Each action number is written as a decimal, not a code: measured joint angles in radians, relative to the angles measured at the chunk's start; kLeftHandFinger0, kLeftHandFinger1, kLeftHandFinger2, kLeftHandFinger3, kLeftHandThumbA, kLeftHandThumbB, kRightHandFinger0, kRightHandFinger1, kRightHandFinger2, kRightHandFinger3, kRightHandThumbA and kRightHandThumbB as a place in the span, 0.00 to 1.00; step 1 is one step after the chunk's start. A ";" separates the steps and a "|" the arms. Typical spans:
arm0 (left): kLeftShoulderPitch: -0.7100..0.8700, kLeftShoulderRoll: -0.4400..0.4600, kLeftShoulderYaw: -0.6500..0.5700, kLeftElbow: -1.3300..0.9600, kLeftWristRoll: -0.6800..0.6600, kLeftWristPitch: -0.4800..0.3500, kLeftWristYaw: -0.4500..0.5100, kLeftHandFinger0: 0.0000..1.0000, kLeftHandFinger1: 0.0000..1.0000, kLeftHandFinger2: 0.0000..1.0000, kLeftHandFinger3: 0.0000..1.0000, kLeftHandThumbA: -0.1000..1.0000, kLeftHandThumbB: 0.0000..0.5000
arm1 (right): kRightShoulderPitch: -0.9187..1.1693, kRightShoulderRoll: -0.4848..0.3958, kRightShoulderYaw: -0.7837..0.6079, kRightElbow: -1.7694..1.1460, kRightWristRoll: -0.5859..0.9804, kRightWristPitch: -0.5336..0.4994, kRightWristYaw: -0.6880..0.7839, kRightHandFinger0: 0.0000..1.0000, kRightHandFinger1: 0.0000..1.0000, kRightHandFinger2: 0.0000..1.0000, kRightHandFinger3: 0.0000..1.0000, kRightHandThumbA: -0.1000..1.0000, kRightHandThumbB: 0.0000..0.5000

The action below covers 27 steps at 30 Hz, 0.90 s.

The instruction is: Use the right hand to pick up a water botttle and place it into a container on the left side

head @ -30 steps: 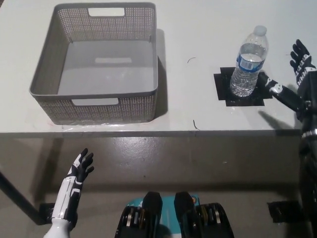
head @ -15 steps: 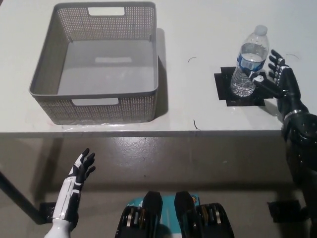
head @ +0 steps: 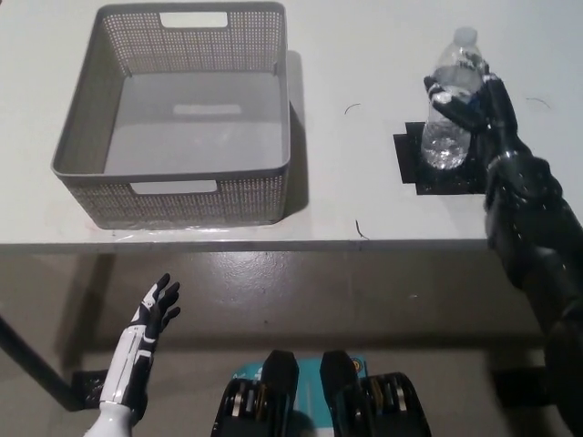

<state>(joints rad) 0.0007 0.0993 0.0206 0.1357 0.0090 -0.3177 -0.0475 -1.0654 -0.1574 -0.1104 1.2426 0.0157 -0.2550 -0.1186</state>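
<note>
One view is on offer, the head view, and it shows the grasp step under way. The black right hand [head: 474, 98] reaches in from the right over the bench [head: 364, 55], its fingers [head: 444, 95] wrapped around the middle of the water bottle [head: 448, 109]. The hand appears closed on the bottle, though I cannot tell how firm the hold is. The bottle stands upright, perhaps leaning a little, with its base over the black tape square [head: 446, 164] at the right side of the bench; it looks to be just starting to lift. The white left hand [head: 155, 309] rests low at the left, below the bench edge, fingers spread and holding nothing.

To my reading, the next move calls for a secure squeeze, a straight lift clear of the tape, then a long carry leftward. The grey basket [head: 91, 137] sits well apart from the bottle, on the left of the bench, and shows nothing inside. Its wall stands tall, so the bottle would need to clear the near rim before being lowered in.
</note>
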 measured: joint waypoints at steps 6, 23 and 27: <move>0.003 0.000 0.000 0.000 0.006 0.000 -0.001 1.00 1.00 1.00 1.00 0.99 0.22 | -0.038 0.043 0.029 -0.032 -0.038 -0.013 -0.109 0.00 0.14 0.50 0.47 0.00 0.25; 0.028 -0.003 -0.018 0.002 0.043 0.000 -0.001 1.00 1.00 1.00 1.00 1.00 0.17 | -0.127 0.286 0.139 -0.422 -0.114 -0.006 -0.178 0.00 0.10 0.49 0.43 0.00 0.23; 0.029 -0.003 -0.022 0.002 0.043 0.000 -0.005 1.00 1.00 1.00 1.00 0.99 0.22 | -0.169 0.345 0.156 -0.371 -0.120 -0.007 -0.183 0.00 0.11 0.53 0.56 0.00 0.24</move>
<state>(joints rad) 0.0296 0.0968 -0.0009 0.1375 0.0524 -0.3179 -0.0526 -1.2345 0.1875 0.0454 0.8720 -0.1043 -0.2625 -0.3019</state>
